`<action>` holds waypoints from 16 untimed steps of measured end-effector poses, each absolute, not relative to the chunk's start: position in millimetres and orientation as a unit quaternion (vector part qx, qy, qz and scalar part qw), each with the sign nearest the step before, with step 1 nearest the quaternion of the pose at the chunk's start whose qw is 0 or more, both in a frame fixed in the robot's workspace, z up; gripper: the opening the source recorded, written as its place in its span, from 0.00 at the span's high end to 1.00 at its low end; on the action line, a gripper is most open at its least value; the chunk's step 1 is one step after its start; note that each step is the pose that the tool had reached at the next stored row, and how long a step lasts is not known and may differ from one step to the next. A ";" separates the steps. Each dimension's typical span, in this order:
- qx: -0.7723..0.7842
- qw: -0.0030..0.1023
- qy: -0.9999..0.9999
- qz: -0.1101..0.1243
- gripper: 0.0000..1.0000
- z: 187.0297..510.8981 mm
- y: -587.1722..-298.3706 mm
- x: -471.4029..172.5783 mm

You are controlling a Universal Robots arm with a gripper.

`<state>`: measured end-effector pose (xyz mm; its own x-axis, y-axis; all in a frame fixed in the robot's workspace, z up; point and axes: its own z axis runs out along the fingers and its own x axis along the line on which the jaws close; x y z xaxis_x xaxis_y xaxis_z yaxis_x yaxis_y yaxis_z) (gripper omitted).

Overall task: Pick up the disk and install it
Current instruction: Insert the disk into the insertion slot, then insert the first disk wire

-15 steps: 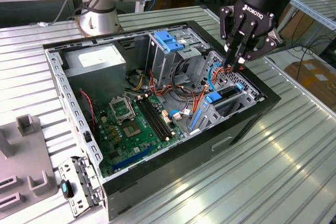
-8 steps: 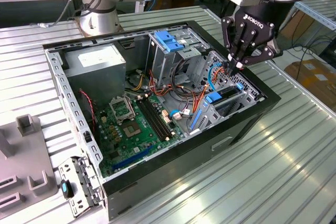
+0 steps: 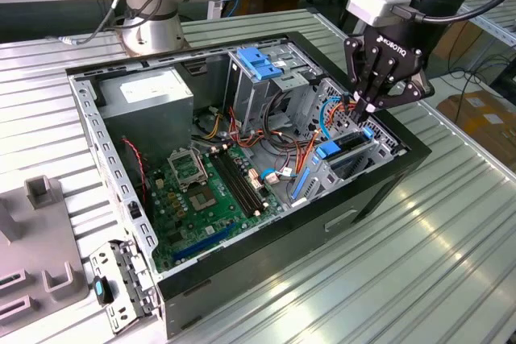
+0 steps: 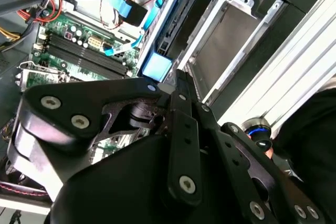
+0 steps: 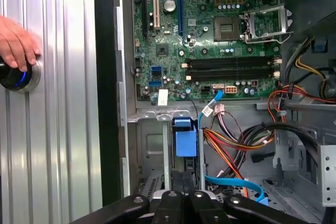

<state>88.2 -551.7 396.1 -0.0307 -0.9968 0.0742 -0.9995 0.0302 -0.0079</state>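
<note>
Installation looks nearly done: the disk (image 5: 185, 140) sits in its bay (image 4: 231, 45) (blue rail showing), the gripper (image 3: 364, 109) just above, jaws clenched together.

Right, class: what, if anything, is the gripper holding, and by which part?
Nothing. The gripper sits close over the disk, which stands on edge in the case, but its jaws are shut with nothing between them.

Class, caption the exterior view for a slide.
Robot pincer at the blue-railed disk in a drive bay of the open computer case.
</note>
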 end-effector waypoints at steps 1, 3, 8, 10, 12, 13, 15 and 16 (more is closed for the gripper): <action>0.696 0.024 -0.717 0.029 0.89 396.1 -551.7 88.2; 0.696 0.024 -0.717 0.029 0.89 395.9 -551.8 88.2; 0.696 0.024 -0.717 0.029 0.89 395.7 -551.8 90.6; 0.696 0.024 -0.717 0.029 0.89 395.5 -551.8 97.8; 0.696 0.024 -0.717 0.029 0.89 394.8 -551.7 111.2; 0.696 0.024 -0.717 0.029 0.89 394.6 -551.8 116.5; 0.696 0.024 -0.717 0.029 0.89 394.3 -551.7 123.8; 0.696 0.024 -0.717 0.029 0.89 394.0 -551.7 128.5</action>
<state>128.5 -551.7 394.0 -0.0306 -0.9967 0.0755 -0.9995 0.0301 -0.0080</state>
